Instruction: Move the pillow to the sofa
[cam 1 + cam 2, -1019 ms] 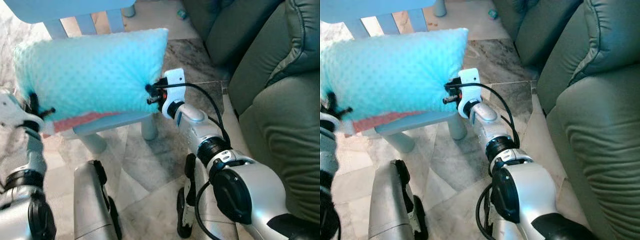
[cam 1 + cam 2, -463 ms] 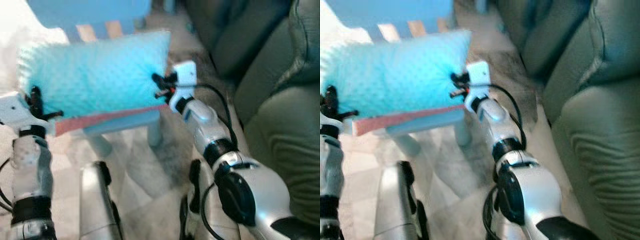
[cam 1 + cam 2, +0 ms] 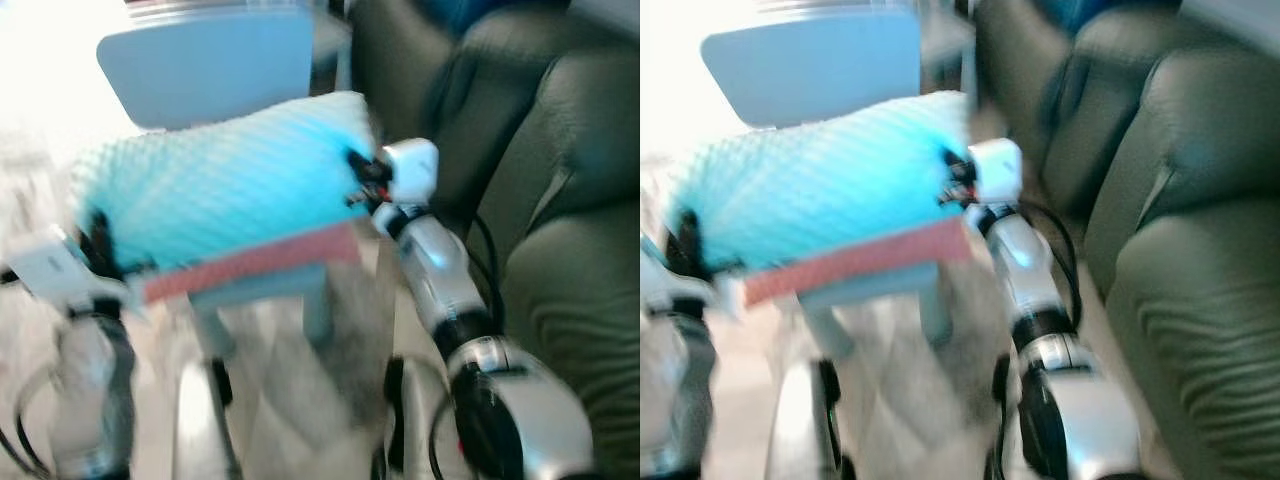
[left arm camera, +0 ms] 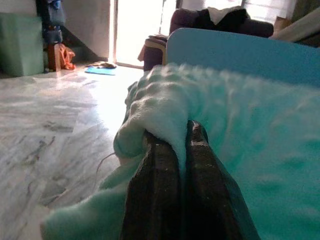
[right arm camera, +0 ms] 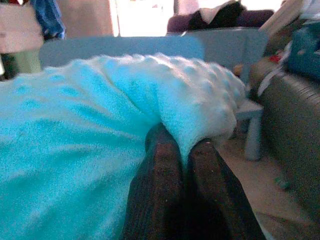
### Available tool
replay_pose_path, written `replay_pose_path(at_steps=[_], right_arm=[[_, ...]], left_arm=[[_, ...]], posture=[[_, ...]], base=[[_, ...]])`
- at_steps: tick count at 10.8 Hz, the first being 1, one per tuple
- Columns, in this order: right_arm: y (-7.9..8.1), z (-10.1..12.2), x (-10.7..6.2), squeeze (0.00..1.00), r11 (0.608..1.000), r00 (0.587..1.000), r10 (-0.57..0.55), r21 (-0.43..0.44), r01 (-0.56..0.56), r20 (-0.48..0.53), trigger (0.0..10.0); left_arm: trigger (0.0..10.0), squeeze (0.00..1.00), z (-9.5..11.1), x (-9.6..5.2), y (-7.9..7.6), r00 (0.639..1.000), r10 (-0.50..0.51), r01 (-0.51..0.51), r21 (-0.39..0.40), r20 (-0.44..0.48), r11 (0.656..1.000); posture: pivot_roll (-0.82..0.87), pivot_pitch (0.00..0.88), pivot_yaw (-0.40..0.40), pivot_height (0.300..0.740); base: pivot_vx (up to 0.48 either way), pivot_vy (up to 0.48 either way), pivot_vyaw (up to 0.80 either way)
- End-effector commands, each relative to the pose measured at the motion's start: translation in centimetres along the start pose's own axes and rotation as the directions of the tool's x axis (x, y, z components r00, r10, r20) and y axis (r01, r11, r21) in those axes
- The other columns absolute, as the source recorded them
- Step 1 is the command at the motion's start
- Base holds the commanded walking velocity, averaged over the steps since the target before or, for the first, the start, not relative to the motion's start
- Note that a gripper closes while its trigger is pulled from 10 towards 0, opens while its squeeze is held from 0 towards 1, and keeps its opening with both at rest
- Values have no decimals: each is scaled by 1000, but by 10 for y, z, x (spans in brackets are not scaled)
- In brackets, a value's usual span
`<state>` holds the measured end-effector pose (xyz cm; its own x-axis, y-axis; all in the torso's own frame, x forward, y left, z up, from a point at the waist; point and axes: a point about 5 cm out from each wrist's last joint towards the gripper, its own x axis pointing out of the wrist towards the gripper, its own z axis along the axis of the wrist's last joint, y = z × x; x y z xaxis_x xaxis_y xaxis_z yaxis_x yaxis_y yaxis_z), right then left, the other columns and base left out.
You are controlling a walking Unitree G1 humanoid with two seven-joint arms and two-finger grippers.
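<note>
A turquoise dotted pillow (image 3: 225,180) hangs in the air between my two arms, above a small light-blue chair (image 3: 205,65). My left gripper (image 3: 100,245) is shut on the pillow's left end, and the left wrist view shows the fabric (image 4: 165,115) pinched between its black fingers (image 4: 155,190). My right gripper (image 3: 362,180) is shut on the pillow's right end (image 5: 190,110), with its fingers (image 5: 160,190) pressed on the fold. The dark green sofa (image 3: 560,230) stands just to the right of my right arm. Both eye views are blurred.
The chair's seat carries a pink-red cushion edge (image 3: 250,262) right under the pillow. Marble floor (image 3: 890,370) lies below. Behind the chair the room is brightly lit, with a dark armchair (image 4: 200,20) far off.
The camera has swung and tilted up, so the sofa back and chair backrest now show. The pillow has risen off the chair, still held at both ends.
</note>
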<state>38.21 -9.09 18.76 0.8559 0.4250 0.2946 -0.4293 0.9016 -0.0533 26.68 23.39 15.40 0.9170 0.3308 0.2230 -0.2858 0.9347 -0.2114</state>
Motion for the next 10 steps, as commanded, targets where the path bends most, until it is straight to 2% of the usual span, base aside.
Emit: replay_pose_path(at_steps=[1,3,6,8,10], right_arm=[[2,3,-6,0,1000,1000,1,-23,0,28,0],[2,2,-25,0,999,999,-14,-41,16,35,0],[1,9,-46,0,995,997,-72,-66,73,26,0],[1,14,-49,0,993,993,-113,-35,114,29,0],[2,28,-36,0,992,991,-114,-45,117,65,0]], left_arm=[[0,0,-2,-11,1,1000,22,-22,1,-21,1000],[0,0,-6,-24,-13,998,-4,3,-28,-55,1000],[0,0,-17,-35,-22,991,-43,40,-30,-126,999],[0,0,-13,-29,-20,992,-40,38,-20,-123,999],[0,0,-5,-17,-26,996,-54,53,-15,-71,998]], posture=[[-100,0,15,495],[-121,0,24,495],[-154,0,49,495],[-154,0,53,495],[-170,0,58,495]], base=[[0,0,0],[0,0,0],[0,0,0],[0,0,0],[0,0,0]])
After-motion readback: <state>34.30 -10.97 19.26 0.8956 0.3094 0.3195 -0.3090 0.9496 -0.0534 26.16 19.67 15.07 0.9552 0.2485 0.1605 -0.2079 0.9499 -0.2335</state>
